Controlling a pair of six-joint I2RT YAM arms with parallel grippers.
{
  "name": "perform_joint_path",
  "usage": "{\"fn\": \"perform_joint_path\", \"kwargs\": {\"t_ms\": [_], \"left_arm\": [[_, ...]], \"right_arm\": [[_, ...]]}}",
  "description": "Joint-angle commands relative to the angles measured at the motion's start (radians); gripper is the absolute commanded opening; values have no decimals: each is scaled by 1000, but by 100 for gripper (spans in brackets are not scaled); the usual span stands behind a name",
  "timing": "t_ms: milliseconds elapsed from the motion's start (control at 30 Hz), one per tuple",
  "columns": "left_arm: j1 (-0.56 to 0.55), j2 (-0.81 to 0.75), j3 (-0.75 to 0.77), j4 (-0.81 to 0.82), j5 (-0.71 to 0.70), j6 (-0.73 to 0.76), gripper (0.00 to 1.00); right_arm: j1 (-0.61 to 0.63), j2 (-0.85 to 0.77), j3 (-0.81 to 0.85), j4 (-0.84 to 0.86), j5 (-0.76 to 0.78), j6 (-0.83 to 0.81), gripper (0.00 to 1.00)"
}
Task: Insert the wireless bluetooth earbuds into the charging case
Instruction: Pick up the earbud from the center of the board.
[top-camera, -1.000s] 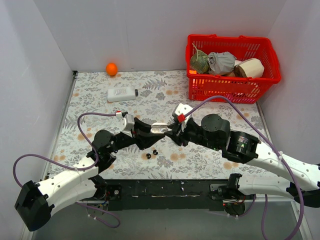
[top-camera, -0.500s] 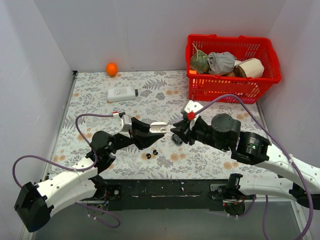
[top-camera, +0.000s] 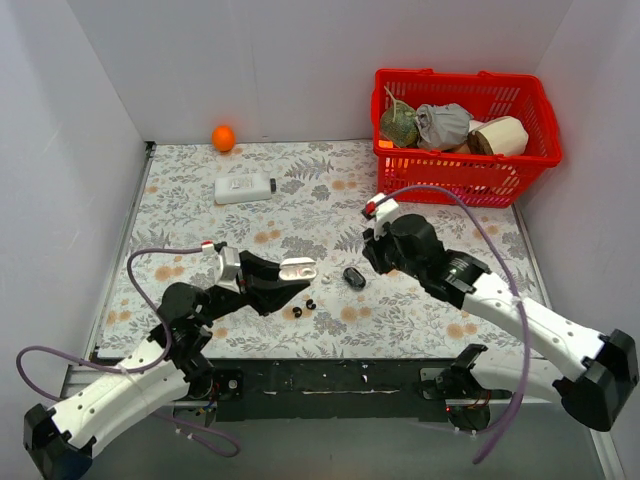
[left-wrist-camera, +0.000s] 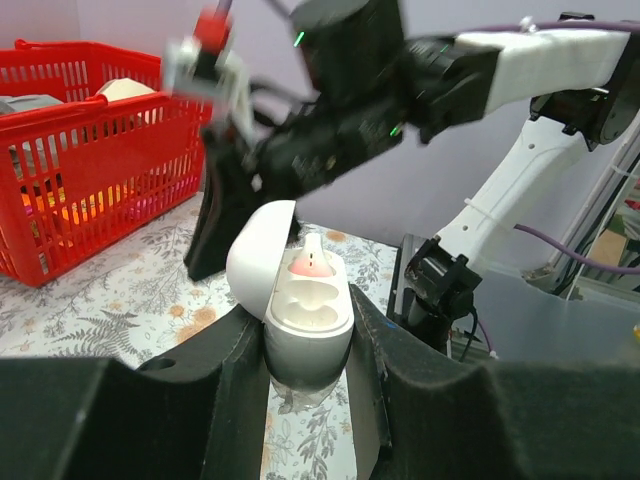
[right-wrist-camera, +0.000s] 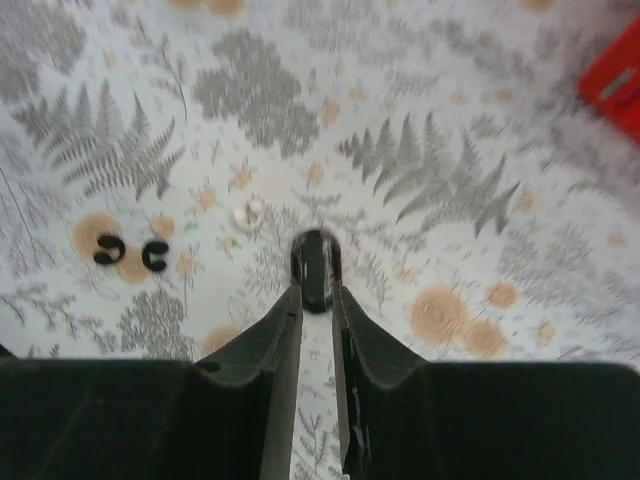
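Note:
My left gripper (top-camera: 290, 276) is shut on the white charging case (top-camera: 298, 267) and holds it above the table. In the left wrist view the case (left-wrist-camera: 305, 300) sits upright between my fingers (left-wrist-camera: 240, 350), lid open, a white earbud in the far socket, the near socket bare, with a pink spot at the far end. The two tiny black earbuds (top-camera: 297, 312) (top-camera: 311, 303) lie on the flowered table below the case; they also show in the right wrist view (right-wrist-camera: 108, 250) (right-wrist-camera: 155, 255). My right gripper (right-wrist-camera: 317, 292) is empty, above a black oval pebble-like object (right-wrist-camera: 316, 268) (top-camera: 352, 277) that lies on the table.
A red basket (top-camera: 450, 182) with several items stands at the back right and shows in the left wrist view (left-wrist-camera: 90, 170). A white bottle (top-camera: 244, 188) and an orange ball (top-camera: 223, 137) lie at the back left. A small pale bit (right-wrist-camera: 247, 212) lies near the oval.
The two grippers have parted. My left arm has drawn back to the lower left with the case. My right arm has swung round; the black oval stays at about the same spot.

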Motion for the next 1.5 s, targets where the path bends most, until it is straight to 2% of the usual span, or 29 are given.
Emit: {"fn": "perform_joint_path", "kwargs": {"t_ms": [0,133,200,333,633,867,1467], "left_arm": [[-1,-97,-36,-119,-64,-19,0],[-1,-123,-36,-159,-70,-22,0],[-1,-115,-36,-158,-75,-28,0],[-1,-112,-45,-144,-66,-42,0],[-1,-149,-63,-145,-81,-51,0],[-1,-163,-65,-153,-90,-51,0],[-1,-184,-71,-178,-98,-50,0]], "right_arm": [[-41,87,-87,153,-235,70,25],[-40,245,-64,185,-273,102,27],[-40,291,-52,207,-284,130,31],[-38,390,-67,277,-283,175,33],[-40,535,-30,325,-255,237,26],[-40,606,2,308,-177,254,32],[-41,700,31,297,-163,242,40]]}}
